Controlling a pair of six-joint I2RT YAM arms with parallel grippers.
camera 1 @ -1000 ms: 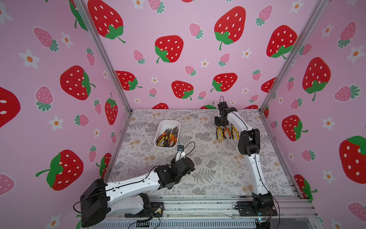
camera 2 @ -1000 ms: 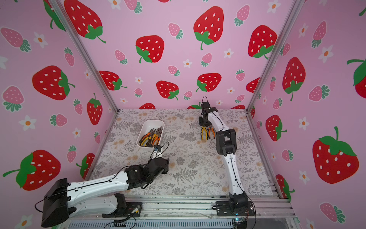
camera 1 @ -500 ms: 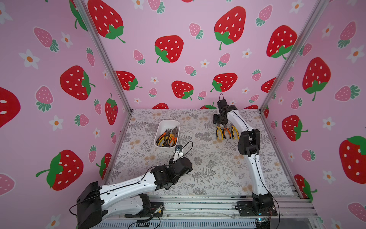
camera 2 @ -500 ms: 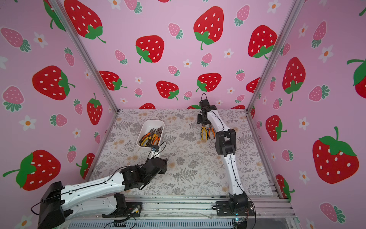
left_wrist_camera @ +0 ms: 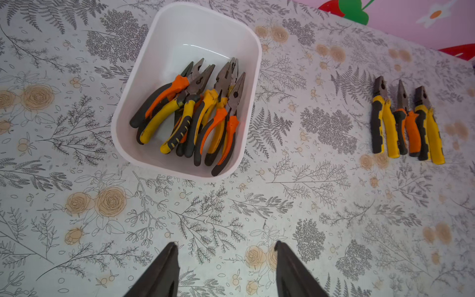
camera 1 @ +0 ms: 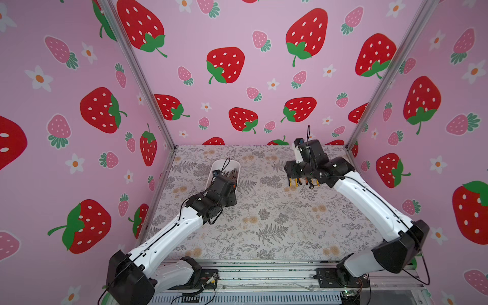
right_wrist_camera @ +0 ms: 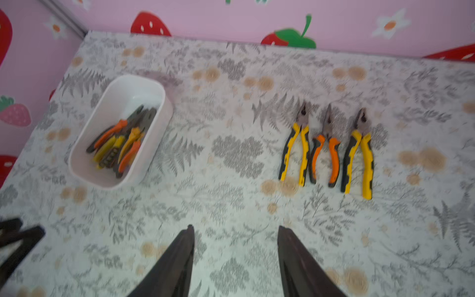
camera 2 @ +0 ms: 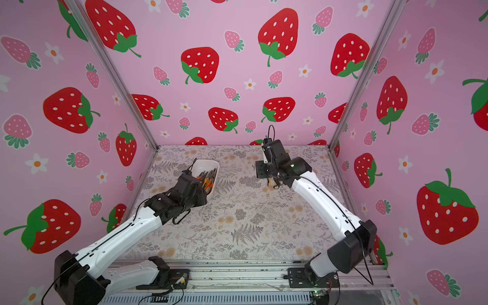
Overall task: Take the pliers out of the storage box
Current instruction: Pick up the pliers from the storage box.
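Note:
The white storage box [left_wrist_camera: 144,77] [right_wrist_camera: 123,92] [camera 1: 219,165] [camera 2: 208,161] stands at the back left of the table. Several pliers [left_wrist_camera: 195,115] [right_wrist_camera: 118,144] [camera 2: 207,179] with yellow, orange and black handles lie piled inside it. Three more pliers [left_wrist_camera: 406,120] [right_wrist_camera: 327,149] [camera 1: 301,181] lie side by side on the table at the back right. My left gripper [left_wrist_camera: 226,246] is open and empty, above the table just short of the box's near end. Raised over the table and short of the row hangs my right gripper [right_wrist_camera: 235,227], also open and empty.
Pink strawberry walls [camera 1: 237,66] close the table in at the back and on both sides. The floral tablecloth [camera 1: 264,224] covers the table. The left arm's fingers [right_wrist_camera: 15,236] show at the edge of the right wrist view.
My right gripper has opened by the row of pliers and its arm has shifted. My left wrist has moved forward toward the storage box.

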